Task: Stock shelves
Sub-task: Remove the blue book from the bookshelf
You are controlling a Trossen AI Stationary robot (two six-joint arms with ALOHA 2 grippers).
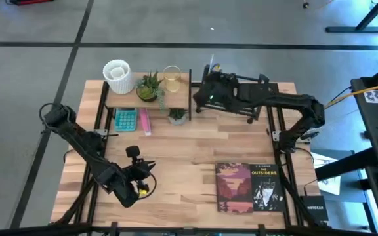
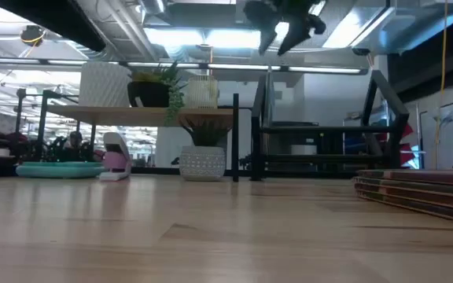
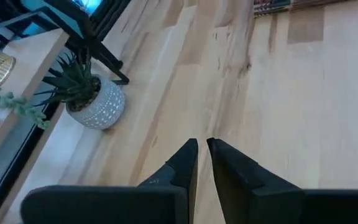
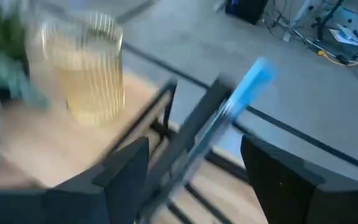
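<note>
With the right gripper (image 1: 210,88) spread open and empty over the black rack (image 1: 241,98), lift it clear, then swing toward five o'clock for the books (image 1: 250,187).

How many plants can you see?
2. One plant in a black pot stands on top of the wooden shelf, between the white vase and the glass. One small plant in a white pot stands on the table by that shelf. More may be hidden.
</note>
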